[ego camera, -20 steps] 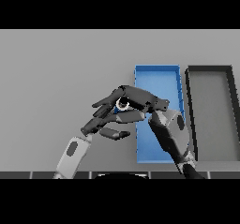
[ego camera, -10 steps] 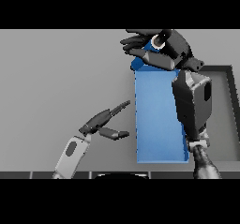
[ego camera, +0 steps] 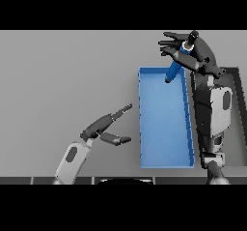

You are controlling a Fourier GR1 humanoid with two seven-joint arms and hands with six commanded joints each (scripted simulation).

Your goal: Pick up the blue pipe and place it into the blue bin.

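The blue pipe hangs tilted over the far end of the blue bin, its lower end pointing down into the bin. Its upper end lies against the palm of my right hand, which is raised above the bin's far right corner. That hand's fingers are spread straight out to the left, not curled round the pipe. My left hand hovers over the table to the left of the bin, open, fingers pointing toward it.
A dark grey bin stands right of the blue one, largely hidden by my right forearm, which runs along the blue bin's right wall. Bare grey table spreads to the left.
My right hand has carried the pipe from beside the left hand up and right to the bin's far end. Its fingers have kept much the same pose and the pipe now tips downward. The left hand has stayed about where it was.
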